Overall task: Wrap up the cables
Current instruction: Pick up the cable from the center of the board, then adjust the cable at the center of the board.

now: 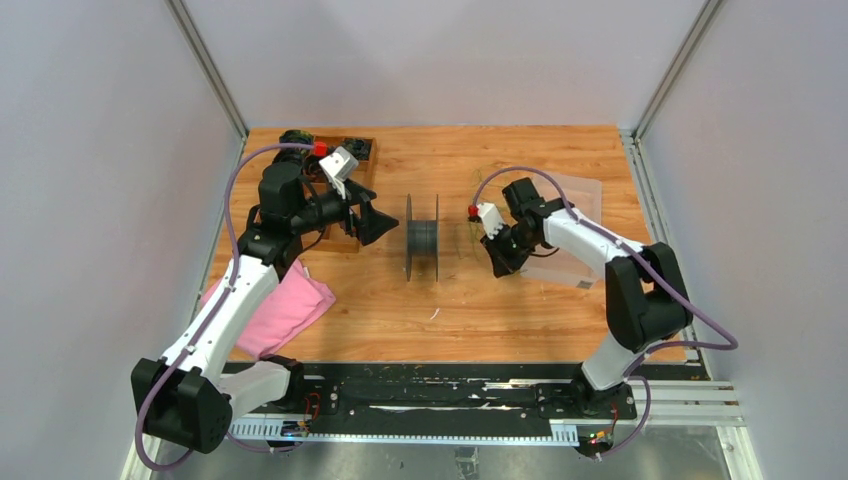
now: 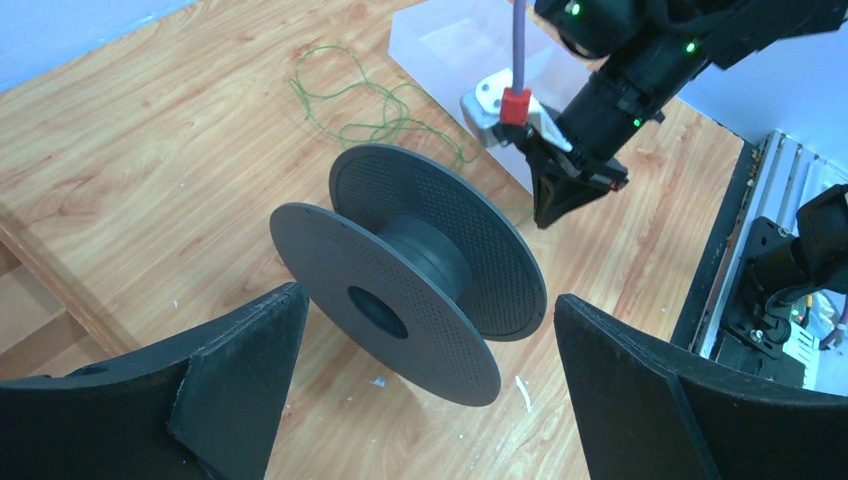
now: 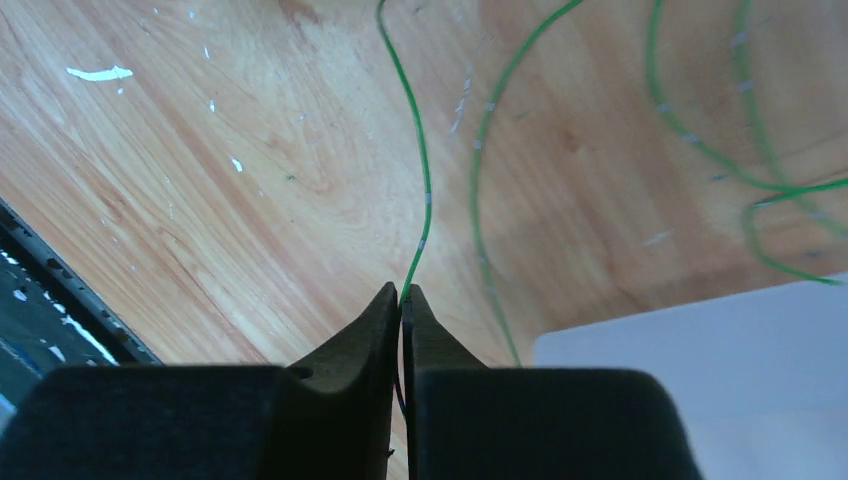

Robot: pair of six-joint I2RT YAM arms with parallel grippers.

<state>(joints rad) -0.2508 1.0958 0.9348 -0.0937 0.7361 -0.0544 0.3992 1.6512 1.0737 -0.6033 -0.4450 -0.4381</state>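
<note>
Far to the left of the spool, a pink cloth lies on the wooden table. Just left of the spool, the left gripper points at it with its jaws spread wide and holds nothing (the spool stands on its two round rims, between the two arms). To the right of the spool, the thin green cables lie in loose loops on the wood, near a clear plastic tray. On this same side, the right gripper has its fingers pressed together on one strand of the cables, and the strand runs out from the tips over the table.
</note>
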